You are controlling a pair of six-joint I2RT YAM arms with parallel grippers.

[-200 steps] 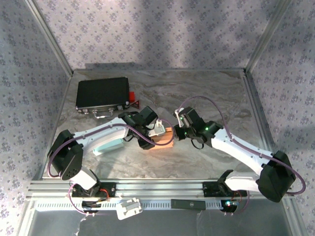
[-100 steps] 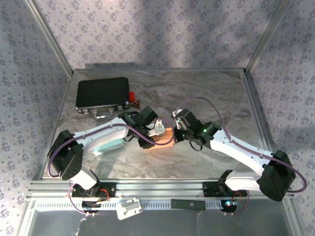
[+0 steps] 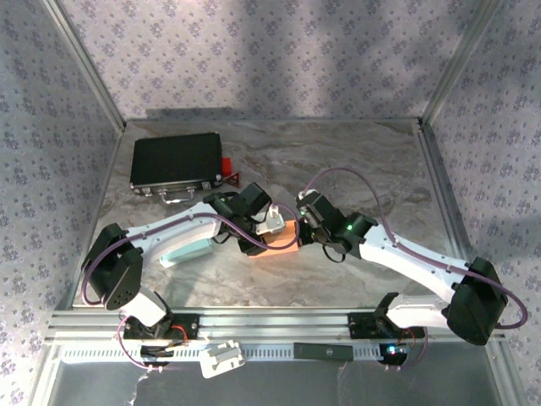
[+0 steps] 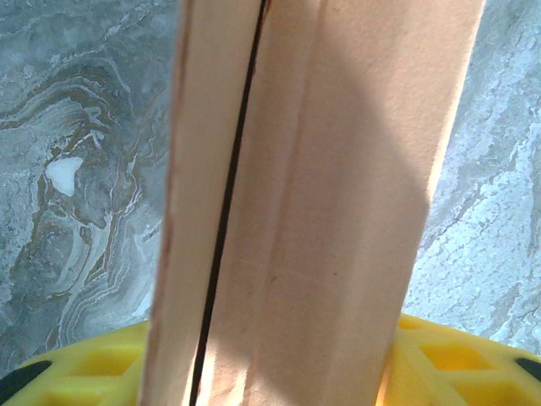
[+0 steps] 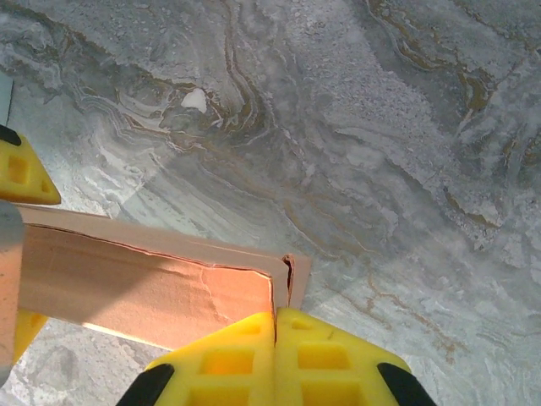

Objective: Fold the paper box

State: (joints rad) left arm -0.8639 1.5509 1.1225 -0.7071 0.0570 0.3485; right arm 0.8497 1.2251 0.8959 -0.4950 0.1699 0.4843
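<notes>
Pinching right: right gripper point(image 5: 275, 326), its yellow pads point(image 5: 330, 355) closed on a thin corner wall of the paper box point(image 5: 144, 292).
Left side: left gripper point(image 4: 270, 372) is still part open around the box's folded flaps, though its pads are mostly hidden.
Box spot: middle of the marbled table point(image 3: 363, 161), between both grippers.
Far left: black case point(image 3: 176, 162), well apart from the box.
</notes>
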